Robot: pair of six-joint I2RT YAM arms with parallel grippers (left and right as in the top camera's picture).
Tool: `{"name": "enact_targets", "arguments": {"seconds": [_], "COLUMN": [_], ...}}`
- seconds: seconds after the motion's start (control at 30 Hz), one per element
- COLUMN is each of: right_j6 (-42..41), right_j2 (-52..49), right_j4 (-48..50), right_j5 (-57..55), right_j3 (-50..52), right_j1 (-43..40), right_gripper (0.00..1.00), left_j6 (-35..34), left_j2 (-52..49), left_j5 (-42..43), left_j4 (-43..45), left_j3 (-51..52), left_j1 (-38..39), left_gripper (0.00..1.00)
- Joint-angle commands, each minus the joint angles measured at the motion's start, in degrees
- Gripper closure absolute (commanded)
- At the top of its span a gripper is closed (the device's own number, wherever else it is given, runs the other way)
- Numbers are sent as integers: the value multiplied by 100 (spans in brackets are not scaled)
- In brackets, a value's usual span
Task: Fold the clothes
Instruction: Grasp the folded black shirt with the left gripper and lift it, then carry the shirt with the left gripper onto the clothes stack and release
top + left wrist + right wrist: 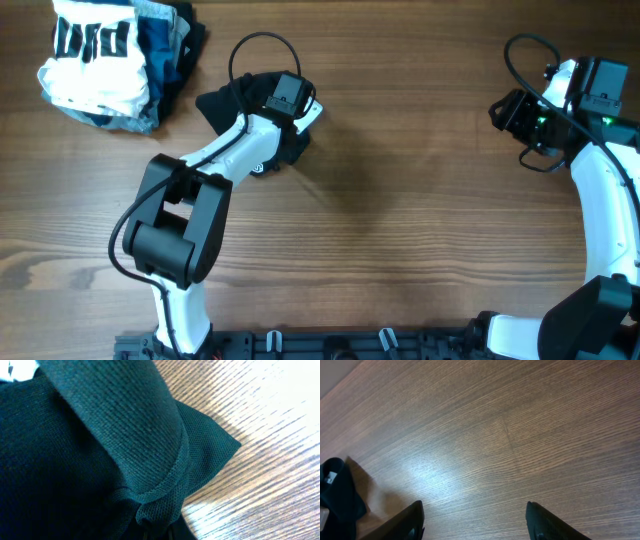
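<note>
I'm watching the clothes (pixel 222 102), a black garment, lying crumpled in a small heap on the wooden table (pixel 420 200), toward its far left part, not spread flat. In the left wrist view its fine knit weave is showing, with a hemmed edge curving over a pointed corner that is resting on the wood. The folds are gathering into a tight pinch at the bottom of that view

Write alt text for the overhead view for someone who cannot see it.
The left arm's tool is shut on a black soft fabric garment lying left of centre near the far edge of a brown wooden table. The right arm's tool hangs open over bare wood at far right, and a pile of white black-striped and blue clothes sits top left.
</note>
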State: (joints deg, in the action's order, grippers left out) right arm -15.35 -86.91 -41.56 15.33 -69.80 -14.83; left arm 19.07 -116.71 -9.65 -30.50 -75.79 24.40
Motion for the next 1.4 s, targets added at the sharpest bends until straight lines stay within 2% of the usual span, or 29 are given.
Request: {"name": "enact_targets", "arguments": {"seconds": [0.0,0.13,0.27,0.37,0.73,0.9,1.03,1.17,1.23,1.37], "right_j6": [31,28,37,37,37,39,50,55,44,33], "right_j2": [-37,-37,-37,-37,-37,-37,-37,-37,-37,-37], "right_j4": [-4,7,42,39,20,-31,-70,-87,-94,-116], "right_j5": [-50,-31,-33,-37,-35,-35,-35,-35,-33,-33], "right_j3": [17,17,17,17,17,17,17,17,17,17], "right_j1": [-7,-7,-7,-7,-7,-7,-7,-7,-7,-7], "right_gripper": [34,35,35,35,35,35,35,35,35,35], "left_j6": [-717,-793,-750,-680,417,1123,1974,2271,2369,2704], "left_j2": [-372,-68,245,455,688,688,688,688,688,678], "left_j5": [146,-26,-634,-1071,-2302,-2736,-2752,-2721,-2531,-1751], "left_j4": [-278,-892,-1281,-1307,-1014,-389,599,1644,1934,1906], "left_j3": [-140,-957,-1816,-2264,-3235,-3536,-3547,-3547,-3547,-3545], "left_j1": [-79,-166,-181,-181,-570,-1123,-1716,-2245,-2516,-3086], "left_gripper": [96,96,96,96,96,96,96,96,96,96]}}
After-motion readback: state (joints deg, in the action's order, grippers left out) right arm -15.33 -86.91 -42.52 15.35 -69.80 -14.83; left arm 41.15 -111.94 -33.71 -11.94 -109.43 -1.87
